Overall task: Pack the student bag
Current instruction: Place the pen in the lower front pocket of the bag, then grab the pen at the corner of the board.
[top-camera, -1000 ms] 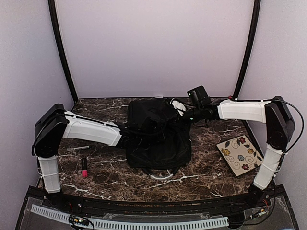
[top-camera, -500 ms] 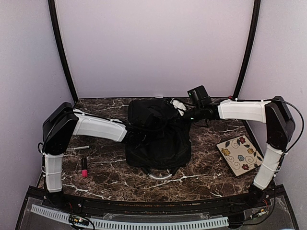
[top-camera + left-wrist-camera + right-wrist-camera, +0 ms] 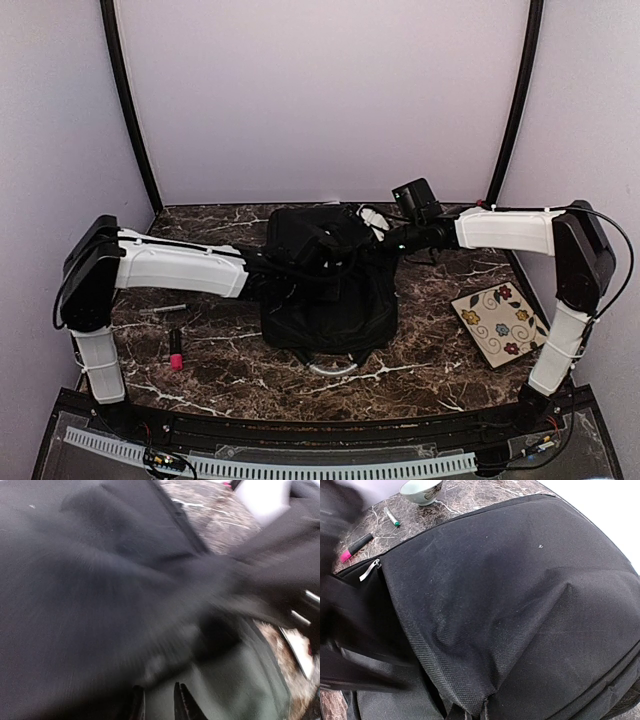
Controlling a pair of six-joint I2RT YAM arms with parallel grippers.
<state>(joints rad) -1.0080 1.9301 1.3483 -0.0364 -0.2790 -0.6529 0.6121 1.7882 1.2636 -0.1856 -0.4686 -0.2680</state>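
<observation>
Slumping at the centre of the overhead frame, the student bag (image 3: 330, 300) lies on a dark, white-veined marble-pattern table (image 3: 440, 350). It is a soft black mound of fabric with rounded corners. The right wrist view shows its coarse woven texture, with the cloth gathering into a ridge toward the bottom edge. At that view's left a silver zipper pull (image 3: 370, 569) hangs beside a seam. A smooth grey-green lining (image 3: 235, 690) fills the lower right of the left wrist view, and the rest of that frame is mostly blurred black cloth. A curved metal loop (image 3: 335, 368) pokes out from under the bag's lower edge.

The left gripper (image 3: 159, 706) sits over the bag's upper middle. Its dark fingertips rise from the bottom of its own view with a sliver of lining between them, and they are apart. The right gripper (image 3: 388, 240) meets the bag's upper right corner. Its fingers are cut off in its own camera, so whether they grip anything cannot be told.

A small white object (image 3: 372, 218) just beyond that corner is hard to make out. At lower left lie a slim grey pen (image 3: 162, 310) and a black marker (image 3: 175, 350) with a pink tip. A square flowered tile (image 3: 497, 322) rests at right. A pale bowl (image 3: 422, 489) is clipped by the top edge of the right wrist view.
</observation>
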